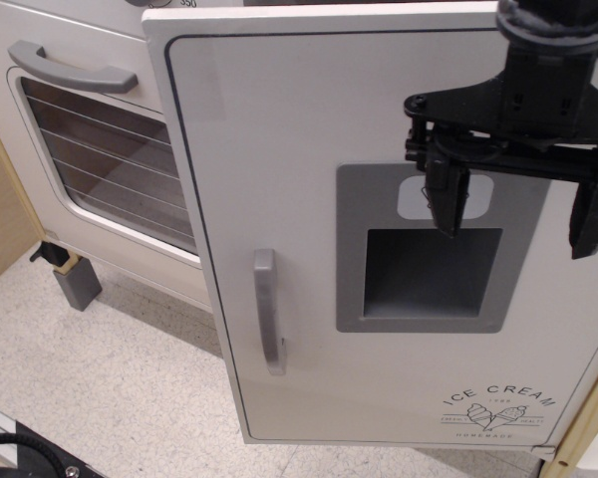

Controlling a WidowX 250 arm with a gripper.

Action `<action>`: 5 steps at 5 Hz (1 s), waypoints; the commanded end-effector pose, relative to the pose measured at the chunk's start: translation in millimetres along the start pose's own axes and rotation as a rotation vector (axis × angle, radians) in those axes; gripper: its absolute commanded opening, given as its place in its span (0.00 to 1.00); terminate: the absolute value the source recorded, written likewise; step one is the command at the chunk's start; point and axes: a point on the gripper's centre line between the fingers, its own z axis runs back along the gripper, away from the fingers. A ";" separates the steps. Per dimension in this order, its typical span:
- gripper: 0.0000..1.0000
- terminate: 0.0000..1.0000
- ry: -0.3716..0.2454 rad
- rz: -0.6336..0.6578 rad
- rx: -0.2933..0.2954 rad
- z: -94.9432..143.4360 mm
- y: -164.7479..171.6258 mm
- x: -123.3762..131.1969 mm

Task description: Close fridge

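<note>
Observation.image view: the fridge [309, 129] door, white, fills the centre and right, its vertical grey handle [268, 311] at about 7 o'clock and the grey ice-dispenser panel [431, 249] just right of centre. At 2 o'clock the black gripper [518, 217] hangs before the panel, fingers spread, holding nothing. At 10 o'clock stands the windowed oven door [105, 164] with its horizontal handle [72, 68].
</note>
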 end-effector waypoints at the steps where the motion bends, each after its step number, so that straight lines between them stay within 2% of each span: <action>1: 1.00 0.00 0.000 0.000 0.000 0.0 0.0 0.0; 3: 1.00 0.00 -0.114 0.032 -0.027 12.7 49.0 7.7; 4: 1.00 0.00 -0.186 0.009 -0.024 16.4 70.2 11.8; 5: 1.00 0.00 -0.216 0.019 0.001 15.4 85.6 17.3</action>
